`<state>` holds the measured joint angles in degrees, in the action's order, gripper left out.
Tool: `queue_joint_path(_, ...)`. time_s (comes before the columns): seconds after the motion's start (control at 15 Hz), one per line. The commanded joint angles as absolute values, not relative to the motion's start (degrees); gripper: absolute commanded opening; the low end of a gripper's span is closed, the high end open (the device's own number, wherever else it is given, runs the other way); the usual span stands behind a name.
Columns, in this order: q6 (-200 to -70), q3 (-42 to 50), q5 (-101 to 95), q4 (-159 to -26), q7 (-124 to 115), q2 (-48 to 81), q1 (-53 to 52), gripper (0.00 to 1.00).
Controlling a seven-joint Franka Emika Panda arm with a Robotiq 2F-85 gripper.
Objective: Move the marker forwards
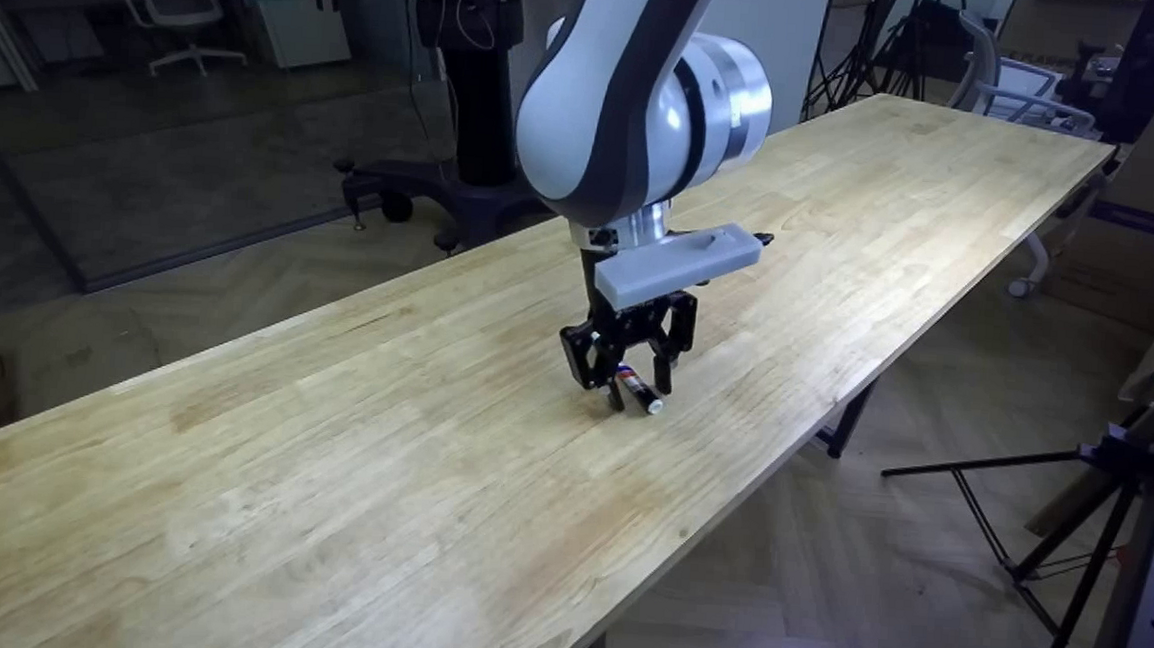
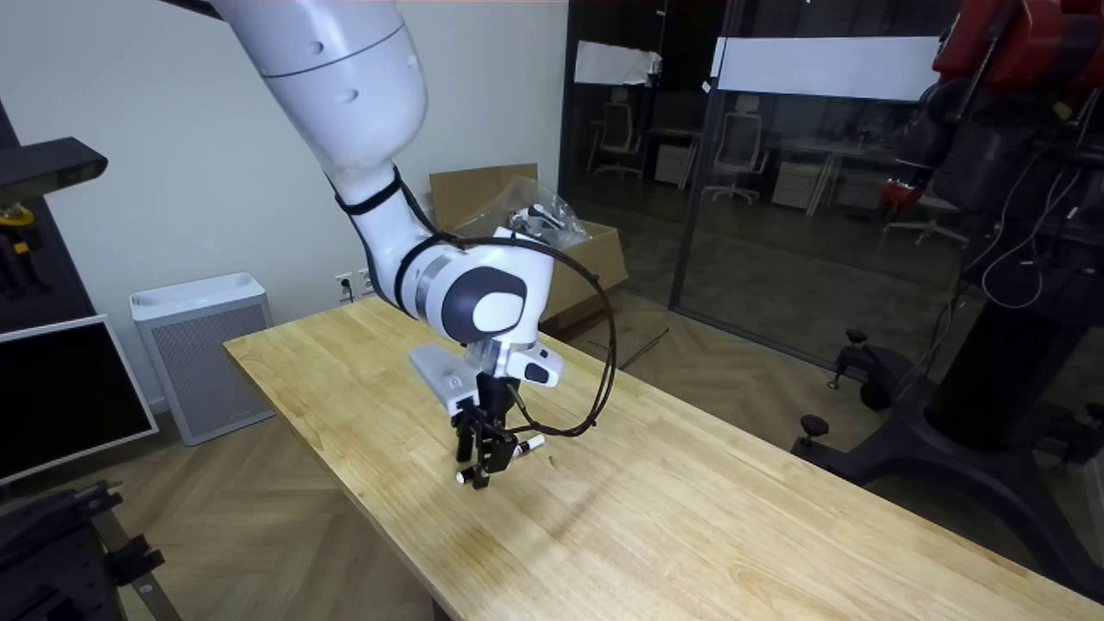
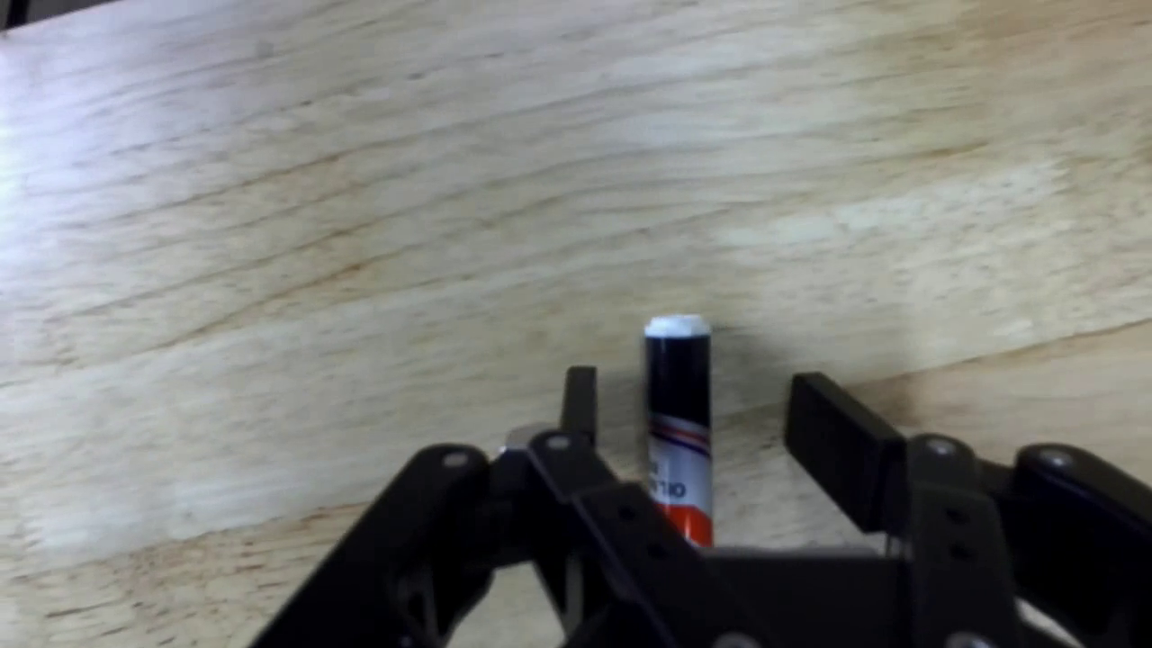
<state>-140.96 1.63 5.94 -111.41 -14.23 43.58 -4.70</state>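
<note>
- The marker [image 3: 679, 396] is lying on the worktop [image 1: 376, 492], well in from its corners and between its two long edges.
- The marker's dark, white-tipped end is pointing towards the long edge facing the tripod [image 1: 1122, 454].
- The claw [image 3: 698, 405] is reaching down around the marker, its fingers [image 3: 841, 450] standing apart on either side.
- In the wrist view, bare worktop is showing between the marker and each finger, one gap being wider.

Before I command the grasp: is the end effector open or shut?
Open. In the wrist view, the end effector has its fingers apart, with table showing either side of the marker between them.
</note>
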Motion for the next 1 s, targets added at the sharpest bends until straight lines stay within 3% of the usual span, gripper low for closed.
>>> queue_joint_path(0.0,-145.4,4.8,4.2,-119.4,-21.2,37.9,-9.3,0.90)
queue_joint_path(0.07,-146.5,5.9,3.3,-120.9,-22.9,36.9,-10.7,0.98)
queue_joint_path(0.13,-147.4,7.3,2.3,-122.4,-25.0,35.7,-12.6,0.99)
queue_joint_path(0.6,-148.7,15.5,-8.8,-128.9,-40.8,29.3,-23.2,1.00)
queue_joint_path(0.73,-149.8,13.8,-8.7,-130.2,-41.1,27.3,-22.0,1.00)
queue_joint_path(0.93,-149.3,3.6,0.7,-131.4,-28.1,24.5,-12.8,1.00)
